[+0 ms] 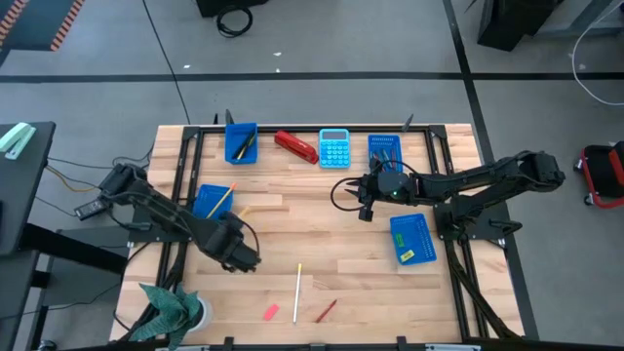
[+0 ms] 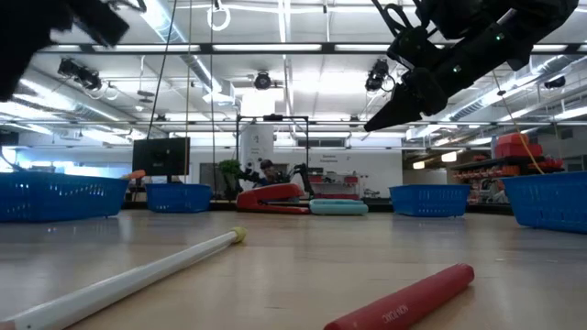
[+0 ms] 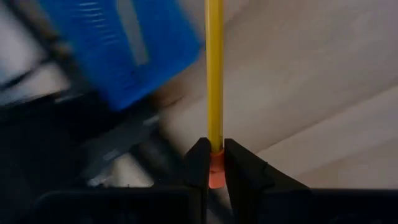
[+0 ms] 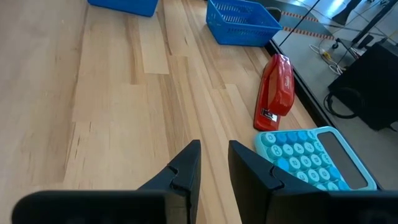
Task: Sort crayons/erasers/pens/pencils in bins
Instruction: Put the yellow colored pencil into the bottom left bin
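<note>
The yellow pencil (image 3: 214, 74) is pinched in my left gripper (image 3: 214, 163) at its pink eraser end, over the table's left side near a blue bin (image 3: 121, 46); light, stiff and slick, it may swing held so far back. My right gripper (image 4: 213, 163) waits mid-table, fingers slightly parted and empty, near the red stapler (image 4: 277, 90) and calculator (image 4: 314, 158).

stapler (image 1: 295, 146) left of calculator (image 1: 334, 149), touching
</note>
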{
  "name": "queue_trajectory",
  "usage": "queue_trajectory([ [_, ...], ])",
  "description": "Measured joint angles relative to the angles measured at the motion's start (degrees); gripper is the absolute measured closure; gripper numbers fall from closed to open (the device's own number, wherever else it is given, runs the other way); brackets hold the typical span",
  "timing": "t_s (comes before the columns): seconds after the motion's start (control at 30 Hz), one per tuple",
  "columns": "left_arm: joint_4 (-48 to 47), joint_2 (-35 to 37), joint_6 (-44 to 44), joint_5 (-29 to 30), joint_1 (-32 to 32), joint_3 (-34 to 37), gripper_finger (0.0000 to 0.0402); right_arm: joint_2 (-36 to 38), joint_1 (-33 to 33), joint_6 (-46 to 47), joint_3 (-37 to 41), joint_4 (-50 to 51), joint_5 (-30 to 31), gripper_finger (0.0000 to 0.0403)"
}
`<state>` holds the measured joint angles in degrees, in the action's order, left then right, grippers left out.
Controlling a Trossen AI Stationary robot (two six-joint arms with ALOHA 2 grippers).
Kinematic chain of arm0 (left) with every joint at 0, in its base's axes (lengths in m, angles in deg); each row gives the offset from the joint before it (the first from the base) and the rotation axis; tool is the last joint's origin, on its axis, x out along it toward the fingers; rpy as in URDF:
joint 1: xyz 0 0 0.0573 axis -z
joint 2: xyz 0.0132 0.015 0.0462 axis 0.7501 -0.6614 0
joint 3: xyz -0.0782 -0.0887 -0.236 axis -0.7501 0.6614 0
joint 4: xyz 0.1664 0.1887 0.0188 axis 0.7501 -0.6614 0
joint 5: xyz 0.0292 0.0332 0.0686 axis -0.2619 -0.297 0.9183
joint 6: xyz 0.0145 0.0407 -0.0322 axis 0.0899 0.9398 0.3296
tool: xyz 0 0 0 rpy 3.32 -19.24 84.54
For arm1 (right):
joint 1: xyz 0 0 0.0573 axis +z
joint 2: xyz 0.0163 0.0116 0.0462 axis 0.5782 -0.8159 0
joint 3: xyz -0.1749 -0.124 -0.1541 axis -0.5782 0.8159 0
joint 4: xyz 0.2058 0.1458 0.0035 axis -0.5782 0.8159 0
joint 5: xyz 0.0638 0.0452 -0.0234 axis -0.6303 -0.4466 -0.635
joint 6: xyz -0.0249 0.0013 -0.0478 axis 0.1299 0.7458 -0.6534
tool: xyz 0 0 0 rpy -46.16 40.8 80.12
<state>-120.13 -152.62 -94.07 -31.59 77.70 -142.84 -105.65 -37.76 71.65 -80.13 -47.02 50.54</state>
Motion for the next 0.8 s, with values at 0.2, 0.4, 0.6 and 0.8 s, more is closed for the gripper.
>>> queue_trajectory([
  [0.2, -3.38, 3.32, -1.39, -2.34, -1.60, -2.66, 0.0356, 0.00, 0.00, 0.77, 0.00, 0.24, 0.00, 0.0315],
  [0.4, -2.97, 4.18, -5.60, -8.12, -3.46, 2.87, 0.0360, 0.00, 0.20, 0.84, 0.00, 1.26, -0.23, 0.0315],
  [0.6, -2.58, 5.08, -7.26, -9.10, -5.47, 10.94, 0.0353, -0.02, 0.33, 0.83, 0.00, 1.60, -0.26, 0.0315],
  [0.8, -2.78, 10.85, -6.97, -7.88, -8.26, 13.38, 0.0361, 0.00, 0.33, 0.83, 0.00, 2.15, -0.38, 0.0315],
])
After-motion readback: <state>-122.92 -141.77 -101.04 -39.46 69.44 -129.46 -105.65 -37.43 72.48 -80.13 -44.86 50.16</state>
